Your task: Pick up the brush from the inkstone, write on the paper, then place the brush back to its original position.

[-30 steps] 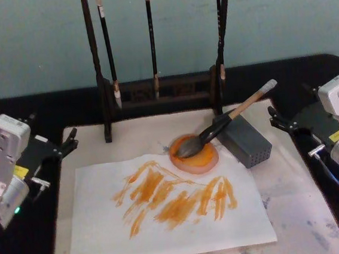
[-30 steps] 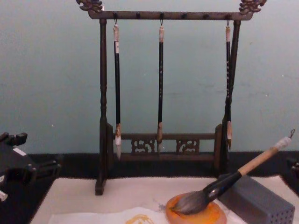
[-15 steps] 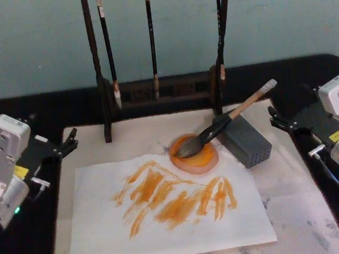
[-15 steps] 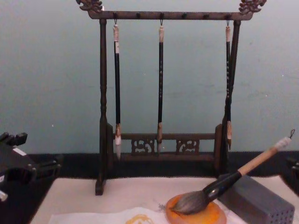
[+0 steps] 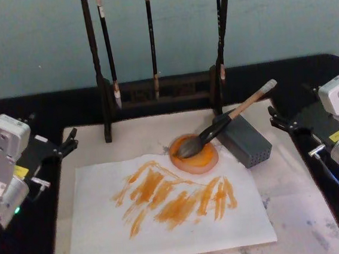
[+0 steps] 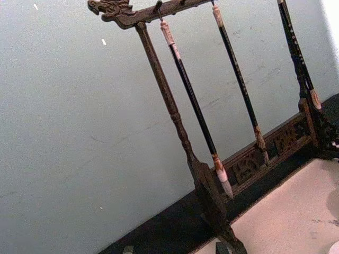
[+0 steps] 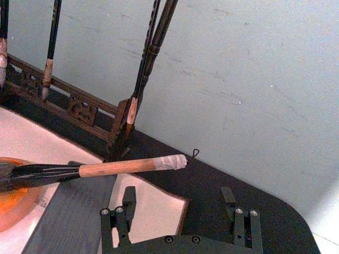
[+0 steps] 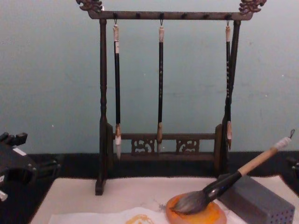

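Note:
The brush [image 5: 217, 127] lies with its grey bristles on the orange inkstone [image 5: 204, 159] and its tan handle propped on a grey block [image 5: 248, 140]. The chest view shows the brush [image 8: 224, 182] slanting up to the right from the inkstone [image 8: 205, 218], and in the right wrist view the brush [image 7: 119, 167] lies across the block. The white paper [image 5: 102, 241] carries orange strokes and lies in front of the inkstone. My left gripper [image 5: 70, 142] rests open at the mat's left edge. My right gripper [image 5: 275, 120] [image 7: 180, 207] rests open at the right edge, empty and in front of the brush's handle end.
A dark wooden rack [image 5: 154, 92] with three thin hanging brushes stands behind the mat [image 5: 303, 210]; the rack [image 8: 161, 93] rises tall in the chest view. The perforated grey block [image 8: 254, 200] sits right of the inkstone. Black tabletop surrounds the mat.

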`<state>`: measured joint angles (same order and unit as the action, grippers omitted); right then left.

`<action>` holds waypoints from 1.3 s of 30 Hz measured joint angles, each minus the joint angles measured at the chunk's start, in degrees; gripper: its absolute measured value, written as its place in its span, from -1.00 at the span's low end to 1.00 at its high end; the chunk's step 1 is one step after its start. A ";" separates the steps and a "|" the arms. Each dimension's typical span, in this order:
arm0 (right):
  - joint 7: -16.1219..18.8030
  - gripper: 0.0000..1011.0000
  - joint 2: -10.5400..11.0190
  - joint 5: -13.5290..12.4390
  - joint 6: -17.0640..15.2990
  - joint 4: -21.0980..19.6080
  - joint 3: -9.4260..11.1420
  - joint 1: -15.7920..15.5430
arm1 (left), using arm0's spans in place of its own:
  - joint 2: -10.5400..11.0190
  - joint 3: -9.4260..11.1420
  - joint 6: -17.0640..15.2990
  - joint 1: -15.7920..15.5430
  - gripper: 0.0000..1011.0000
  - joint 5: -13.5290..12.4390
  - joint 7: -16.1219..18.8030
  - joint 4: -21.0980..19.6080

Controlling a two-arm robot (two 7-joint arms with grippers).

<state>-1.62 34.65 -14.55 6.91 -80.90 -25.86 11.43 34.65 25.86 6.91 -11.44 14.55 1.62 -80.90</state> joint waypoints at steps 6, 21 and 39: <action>0.00 0.98 0.00 0.00 0.00 0.00 0.00 0.00 | 0.00 0.00 0.00 0.00 0.98 0.00 0.00 0.00; 0.00 0.98 0.00 0.00 0.00 0.00 0.00 0.00 | 0.00 0.00 0.00 0.00 0.98 0.00 0.00 0.00; 0.00 0.98 0.00 0.00 0.00 0.00 0.00 0.00 | 0.00 0.00 0.00 0.00 0.98 0.00 0.00 0.00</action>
<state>-1.62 34.65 -14.55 6.91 -80.90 -25.86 11.43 34.65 25.86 6.91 -11.43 14.55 1.62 -80.90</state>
